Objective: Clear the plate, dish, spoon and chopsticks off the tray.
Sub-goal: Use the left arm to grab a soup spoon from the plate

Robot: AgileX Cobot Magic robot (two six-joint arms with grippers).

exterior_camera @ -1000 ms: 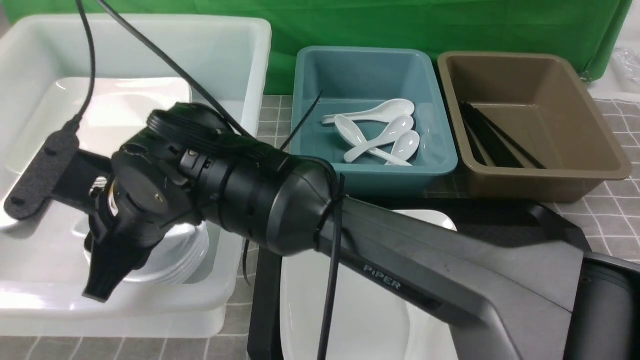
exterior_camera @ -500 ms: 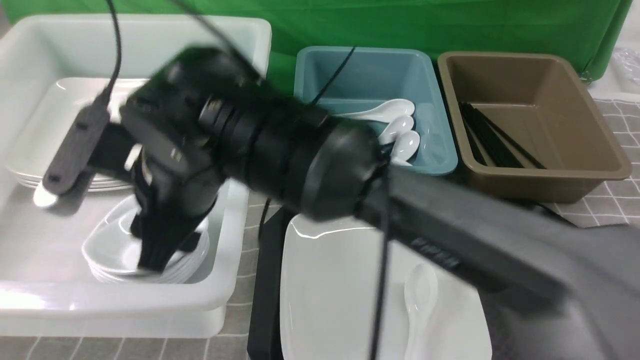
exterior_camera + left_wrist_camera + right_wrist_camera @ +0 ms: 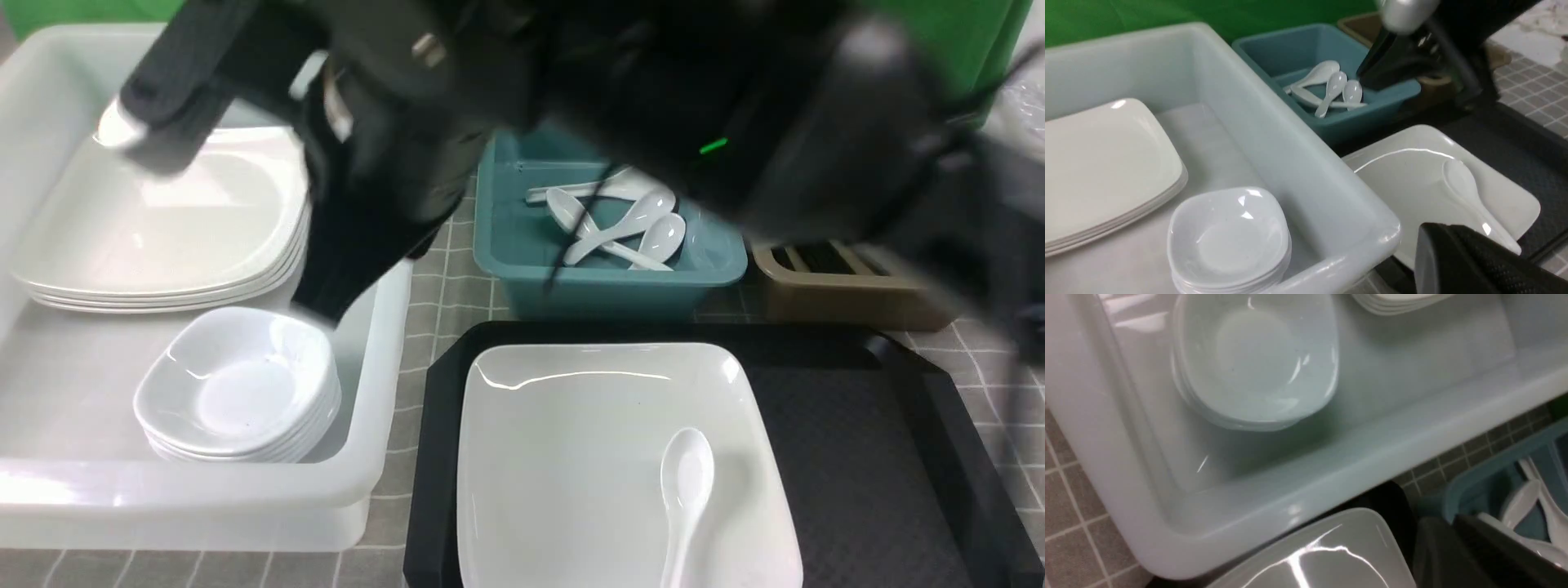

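Grey checked cloth [image 3: 457, 286] covers the table, and a green cloth [image 3: 939, 49] hangs behind it. Your right gripper [image 3: 322, 298] hangs over the white tub [image 3: 384, 408], close to the tub wall on the tray side and near the stack of small bowls [image 3: 237, 384]. It is blurry, so you cannot tell if its fingers are spread or pressed together, and nothing shows in it. Your left gripper [image 3: 1433, 245] is pressed together with nothing in it. The plate [image 3: 571, 457] lies on the black tray [image 3: 857, 457], lower than your right gripper and off to its right, nearer to you. It is well below your left gripper. The spoon [image 3: 686, 490] rests on the plate, on the side far from the tub. The plate looks hard, shiny and slippery, and it would break if dropped. It is wide and likely heavy, so pinch its raised rim, not the flat middle. The spoon looks light and slick. Its round bowl would likely slip, so take it by the thick handle, and take it before you lift the plate.
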